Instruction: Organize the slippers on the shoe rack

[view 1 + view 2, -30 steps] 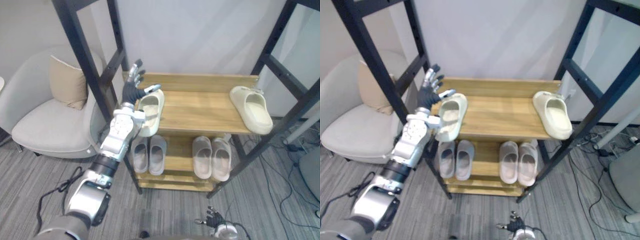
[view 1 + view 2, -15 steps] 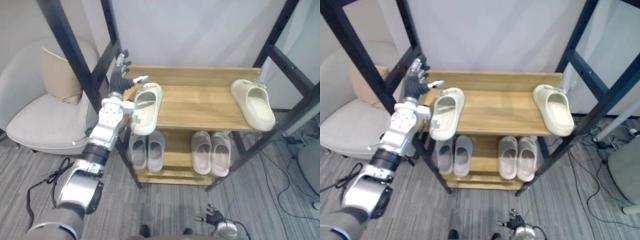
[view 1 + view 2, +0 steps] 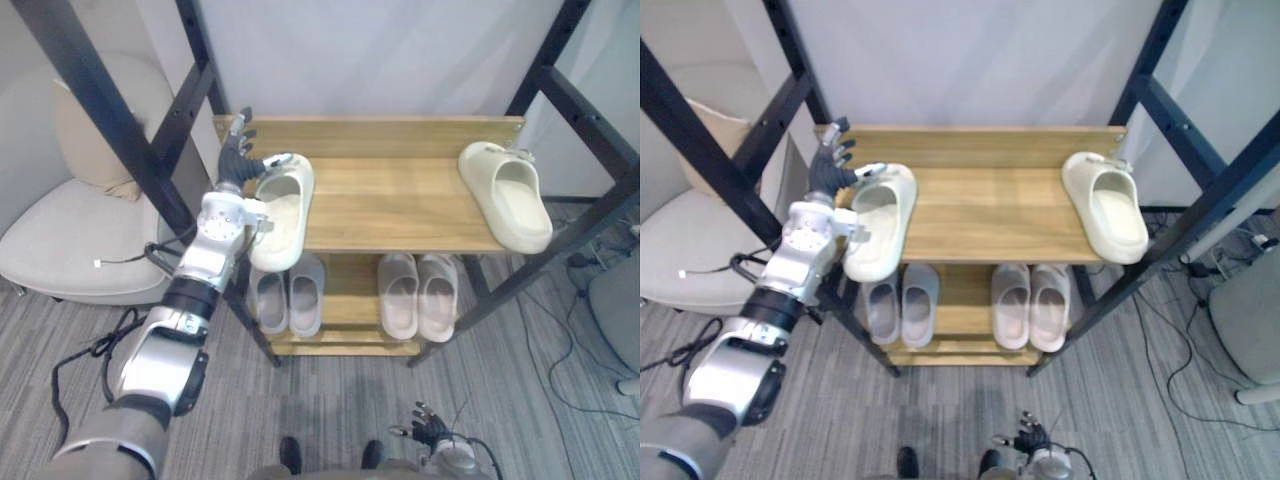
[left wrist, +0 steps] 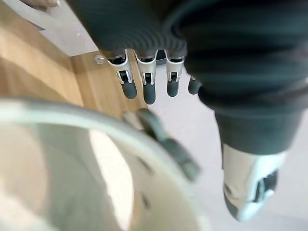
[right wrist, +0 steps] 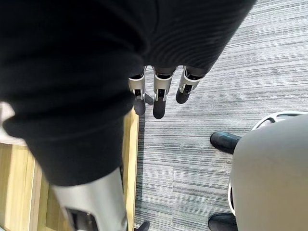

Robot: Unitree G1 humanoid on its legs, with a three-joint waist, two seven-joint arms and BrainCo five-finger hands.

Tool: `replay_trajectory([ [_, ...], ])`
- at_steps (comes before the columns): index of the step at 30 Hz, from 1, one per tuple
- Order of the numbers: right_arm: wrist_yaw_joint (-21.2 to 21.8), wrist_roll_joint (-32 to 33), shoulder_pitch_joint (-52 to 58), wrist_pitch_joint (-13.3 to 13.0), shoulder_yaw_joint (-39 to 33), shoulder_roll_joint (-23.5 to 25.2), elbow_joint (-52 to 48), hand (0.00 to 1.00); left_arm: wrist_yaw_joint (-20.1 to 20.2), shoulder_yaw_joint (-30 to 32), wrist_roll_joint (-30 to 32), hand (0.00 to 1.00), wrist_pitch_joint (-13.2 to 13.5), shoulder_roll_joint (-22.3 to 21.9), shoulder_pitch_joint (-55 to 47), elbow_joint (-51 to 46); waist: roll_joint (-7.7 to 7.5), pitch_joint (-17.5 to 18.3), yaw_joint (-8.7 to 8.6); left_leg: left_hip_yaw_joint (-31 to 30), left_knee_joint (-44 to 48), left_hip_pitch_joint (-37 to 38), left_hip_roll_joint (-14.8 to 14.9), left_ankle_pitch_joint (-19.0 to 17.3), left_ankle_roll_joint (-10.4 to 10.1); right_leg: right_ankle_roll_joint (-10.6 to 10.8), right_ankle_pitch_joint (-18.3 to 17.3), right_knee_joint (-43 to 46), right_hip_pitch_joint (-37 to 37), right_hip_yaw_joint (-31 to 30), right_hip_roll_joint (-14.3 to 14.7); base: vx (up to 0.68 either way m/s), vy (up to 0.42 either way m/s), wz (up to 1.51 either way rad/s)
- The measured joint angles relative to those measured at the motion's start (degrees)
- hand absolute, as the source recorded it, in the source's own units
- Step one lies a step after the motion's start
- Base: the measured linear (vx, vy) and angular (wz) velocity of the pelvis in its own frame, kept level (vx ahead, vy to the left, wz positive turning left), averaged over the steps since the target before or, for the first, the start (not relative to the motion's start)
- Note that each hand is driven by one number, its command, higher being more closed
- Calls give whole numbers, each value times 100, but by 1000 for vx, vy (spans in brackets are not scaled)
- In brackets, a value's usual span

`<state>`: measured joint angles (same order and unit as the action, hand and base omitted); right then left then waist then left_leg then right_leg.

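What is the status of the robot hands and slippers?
Left robot hand open beside cream foam slipper overhanging front of wooden top shelf. Right robot hand open, low. Matching cream slipper at its right end; nothing between.

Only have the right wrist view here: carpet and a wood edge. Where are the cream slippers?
Observer: Both are on the top shelf, far apart. The left cream slipper is at the left end, overhanging the front edge. The right cream slipper is at the right end.
Operator: Left hand?
Observer: The left hand is at the far end of the left cream slipper, fingers straight, thumb by the slipper's top.
Operator: Lower shelf?
Observer: The lower shelf holds two pairs side by side: the left grey pair and the right pale pinkish pair.
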<state>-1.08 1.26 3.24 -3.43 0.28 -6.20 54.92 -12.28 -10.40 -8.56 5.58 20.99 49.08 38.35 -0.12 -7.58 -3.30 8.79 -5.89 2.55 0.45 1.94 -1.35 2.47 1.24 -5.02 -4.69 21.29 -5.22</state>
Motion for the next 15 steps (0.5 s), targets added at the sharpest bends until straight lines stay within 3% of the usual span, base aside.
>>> replay_trajectory([
  [15,12,109,-10,-56,-4,-4,-23,0,6,158,524,0,-27,122,-31,-135,47,-79,31,23,-1,-21,22,0,0,-29,-19,86,72,-42,5,-6,7,-2],
])
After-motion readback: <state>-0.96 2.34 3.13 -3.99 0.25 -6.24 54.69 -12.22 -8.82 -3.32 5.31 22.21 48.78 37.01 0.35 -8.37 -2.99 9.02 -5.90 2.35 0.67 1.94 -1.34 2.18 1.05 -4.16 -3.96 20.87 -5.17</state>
